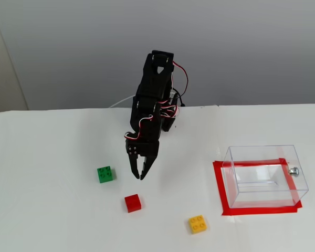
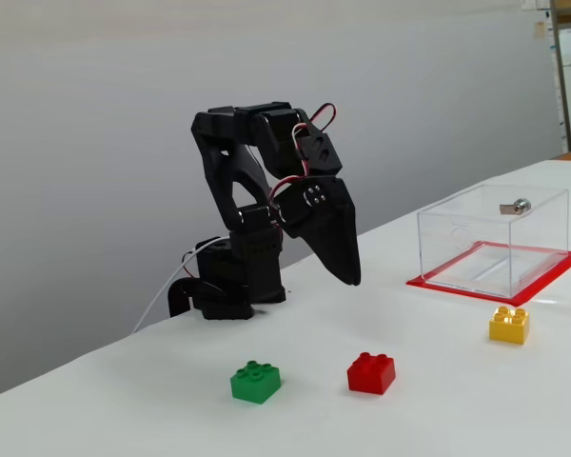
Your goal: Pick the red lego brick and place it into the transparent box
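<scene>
The red lego brick (image 1: 132, 202) lies on the white table, also seen in the other fixed view (image 2: 371, 372). My black gripper (image 1: 139, 176) points down, hovering above the table just behind the brick and a little to its right, empty, its jaws together; from the side (image 2: 350, 278) it hangs well above the table. The transparent box (image 1: 262, 157) stands empty at the right on a red tape outline (image 1: 218, 185), with a silver knob (image 1: 293, 170) on its right wall. The box (image 2: 495, 238) and its knob (image 2: 517, 206) also show in the side-on fixed view.
A green brick (image 1: 106, 174) lies left of the gripper and a yellow brick (image 1: 198, 224) lies between the red brick and the box. In the other fixed view, the green brick (image 2: 256, 381) and yellow brick (image 2: 509, 325) flank the red one. A grey wall runs behind the table.
</scene>
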